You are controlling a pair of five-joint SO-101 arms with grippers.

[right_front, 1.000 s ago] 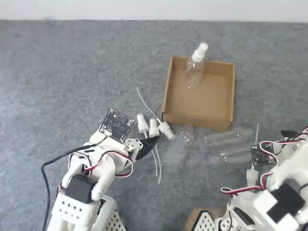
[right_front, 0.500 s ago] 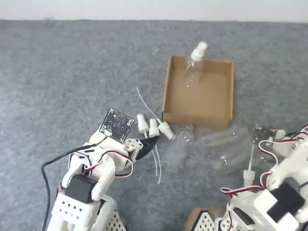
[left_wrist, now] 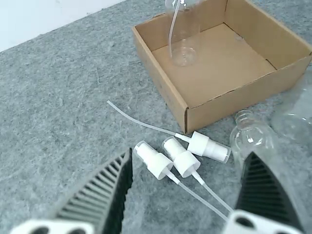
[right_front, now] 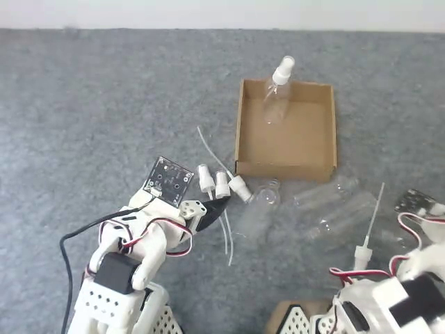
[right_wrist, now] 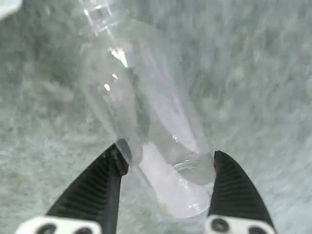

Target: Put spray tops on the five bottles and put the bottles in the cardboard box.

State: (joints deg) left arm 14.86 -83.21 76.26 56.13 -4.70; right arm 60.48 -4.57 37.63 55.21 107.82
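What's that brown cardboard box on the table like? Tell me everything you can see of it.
The cardboard box is shallow, roughly square, open-topped and plain brown, with low walls and no flaps showing. It sits flat on the grey mat, toward the table's far side. Inside, by its far wall, a clear bottle wearing a white spray top seems to stand upright. Loose spray tops and empty bottles lie just outside its near wall.

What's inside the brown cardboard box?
One clear plastic bottle with a white spray top, by the far wall of the cardboard box. The near wall hides a floor strip.
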